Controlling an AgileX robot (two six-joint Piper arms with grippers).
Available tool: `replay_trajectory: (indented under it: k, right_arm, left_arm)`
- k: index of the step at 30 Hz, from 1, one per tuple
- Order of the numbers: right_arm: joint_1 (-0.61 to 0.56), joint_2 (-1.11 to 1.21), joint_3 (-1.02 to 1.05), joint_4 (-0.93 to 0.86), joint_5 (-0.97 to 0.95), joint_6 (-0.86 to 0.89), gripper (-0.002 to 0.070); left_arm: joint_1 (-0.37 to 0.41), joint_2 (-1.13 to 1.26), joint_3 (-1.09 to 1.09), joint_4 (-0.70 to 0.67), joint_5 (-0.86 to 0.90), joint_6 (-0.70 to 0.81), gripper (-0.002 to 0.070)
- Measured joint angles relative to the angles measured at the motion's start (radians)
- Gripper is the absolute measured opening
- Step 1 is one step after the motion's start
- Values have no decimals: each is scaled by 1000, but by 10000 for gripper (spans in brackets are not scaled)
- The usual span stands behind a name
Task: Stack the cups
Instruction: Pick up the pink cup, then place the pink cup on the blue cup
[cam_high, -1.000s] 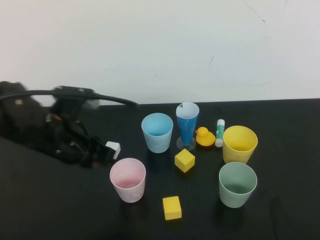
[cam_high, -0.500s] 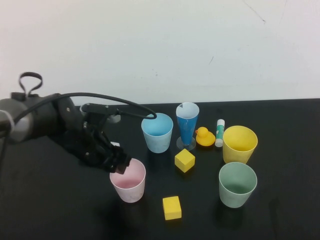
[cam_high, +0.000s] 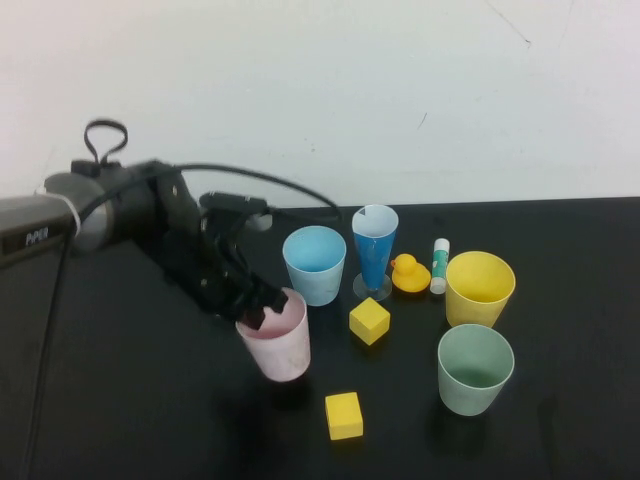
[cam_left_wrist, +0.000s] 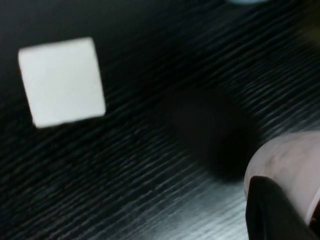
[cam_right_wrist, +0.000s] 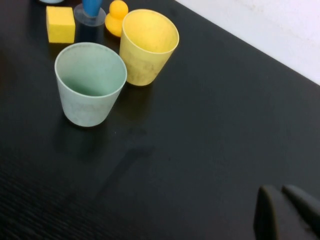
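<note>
My left gripper (cam_high: 262, 310) is shut on the far-left rim of the pink cup (cam_high: 280, 345) and holds it tilted, a little above the table. In the left wrist view one dark finger (cam_left_wrist: 272, 210) presses the pink cup's wall (cam_left_wrist: 287, 165). The light blue cup (cam_high: 314, 265) stands just behind it. The yellow cup (cam_high: 480, 288) and the mint green cup (cam_high: 475, 368) stand at the right, and both show in the right wrist view (cam_right_wrist: 147, 47) (cam_right_wrist: 90, 82). My right gripper (cam_right_wrist: 280, 191) is shut and empty over bare table, out of the high view.
A dark-blue cone glass (cam_high: 374, 250), a rubber duck (cam_high: 408, 273) and a glue stick (cam_high: 440, 265) stand behind. Two yellow cubes (cam_high: 369, 321) (cam_high: 343, 415) lie mid-table. A white cube (cam_left_wrist: 62, 81) lies under my left arm. The black table (cam_high: 570, 430) ends at a white wall.
My left arm swung right to the pink cup, shut on its rim and lifted it, tilted, a little right toward the light blue cup. The other cups have not moved.
</note>
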Motion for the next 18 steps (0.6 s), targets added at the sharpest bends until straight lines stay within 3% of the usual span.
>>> replay_trajectory:
  k: [8, 18]
  right_arm:
    - [0, 0, 0, 0, 0, -1, 0]
    - [0, 0, 21, 4, -17, -1, 0]
  left_arm:
    - [0, 1, -274, 16, 197, 0, 15]
    - [0, 45, -438, 25, 48, -35, 15]
